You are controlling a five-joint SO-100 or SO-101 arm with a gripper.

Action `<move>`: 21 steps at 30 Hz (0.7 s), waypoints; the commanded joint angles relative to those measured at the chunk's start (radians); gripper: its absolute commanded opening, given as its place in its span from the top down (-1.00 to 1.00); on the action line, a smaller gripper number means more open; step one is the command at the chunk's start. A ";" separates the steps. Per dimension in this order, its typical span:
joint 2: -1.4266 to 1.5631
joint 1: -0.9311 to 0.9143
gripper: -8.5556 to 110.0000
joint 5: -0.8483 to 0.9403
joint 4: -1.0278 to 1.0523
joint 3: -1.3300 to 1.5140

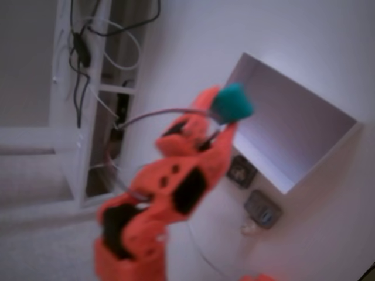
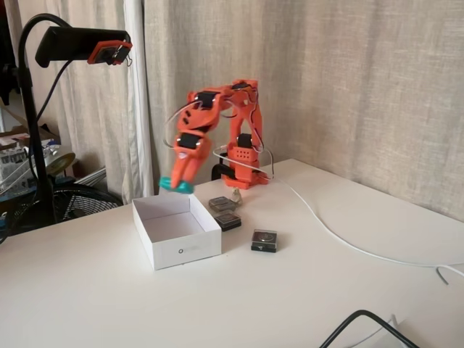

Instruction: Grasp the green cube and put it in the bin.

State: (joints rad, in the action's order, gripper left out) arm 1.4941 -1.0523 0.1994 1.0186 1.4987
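Tool (image 2: 176,185) blurred, gripping green cube (image 1: 232,102).

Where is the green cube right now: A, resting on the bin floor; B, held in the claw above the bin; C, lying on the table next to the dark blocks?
B: the green cube sits gripped in the claw, raised over the white bin.

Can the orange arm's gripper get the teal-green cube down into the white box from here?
Probably yes: the gripper holds the teal-green cube above the open-topped white box, nothing between them.
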 commanded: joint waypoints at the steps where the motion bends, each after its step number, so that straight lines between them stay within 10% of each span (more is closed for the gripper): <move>1: -0.040 -0.055 0.98 0.063 -0.064 -0.046; 21: -0.091 0.087 0.36 0.221 -0.186 -0.028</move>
State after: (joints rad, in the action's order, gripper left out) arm 1.3806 -0.9879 0.4034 0.8422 1.4987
